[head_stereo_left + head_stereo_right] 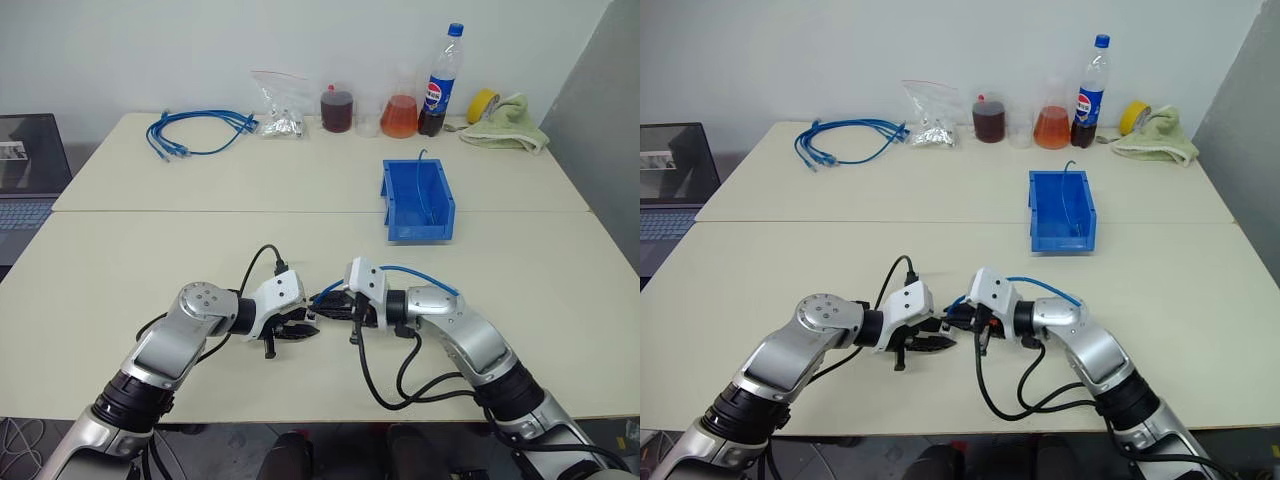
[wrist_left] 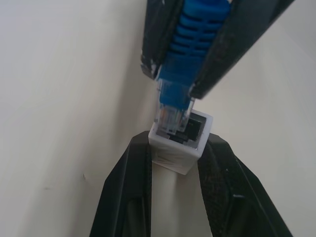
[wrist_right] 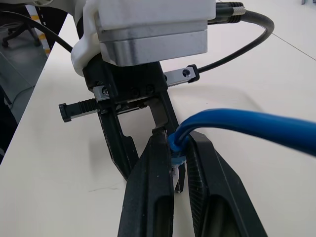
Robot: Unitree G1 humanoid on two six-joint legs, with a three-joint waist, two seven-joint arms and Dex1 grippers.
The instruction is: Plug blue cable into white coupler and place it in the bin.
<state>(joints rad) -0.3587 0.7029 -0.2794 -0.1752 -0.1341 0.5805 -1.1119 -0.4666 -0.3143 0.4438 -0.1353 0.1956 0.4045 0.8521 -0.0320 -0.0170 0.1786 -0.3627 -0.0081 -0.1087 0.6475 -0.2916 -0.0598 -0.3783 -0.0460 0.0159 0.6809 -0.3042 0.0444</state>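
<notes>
**Plug at coupler mouth, both pincers gripping, near front edge of surface**

The surface (image 1: 150, 260) is a pale table made of two tops joined along a seam that runs from side to side. The bin (image 1: 417, 201) stands upright across that seam, right of centre, open top upward; a thin blue strand shows inside it. Along the far edge lie a coiled bundle of blue cables (image 1: 195, 132) toward the left, a clear bag (image 1: 280, 105), two containers of dark and orange liquid, a cola bottle (image 1: 441, 80), a yellow tape roll (image 1: 483, 104) and a green cloth (image 1: 510, 128) toward the right corner.

Both arms meet near the front edge, about midway along it. The left pincer (image 1: 296, 328) is closed on the white coupler (image 2: 180, 143), one black finger on each side of the block, dark opening facing the other arm. The right pincer (image 1: 335, 302) is clamped on the boot of the blue cable (image 3: 237, 123), whose length arcs back over the right wrist. The clear plug (image 2: 173, 116) sits at the mouth of the coupler, its tip just inside the opening, most of its body still outside.
</notes>
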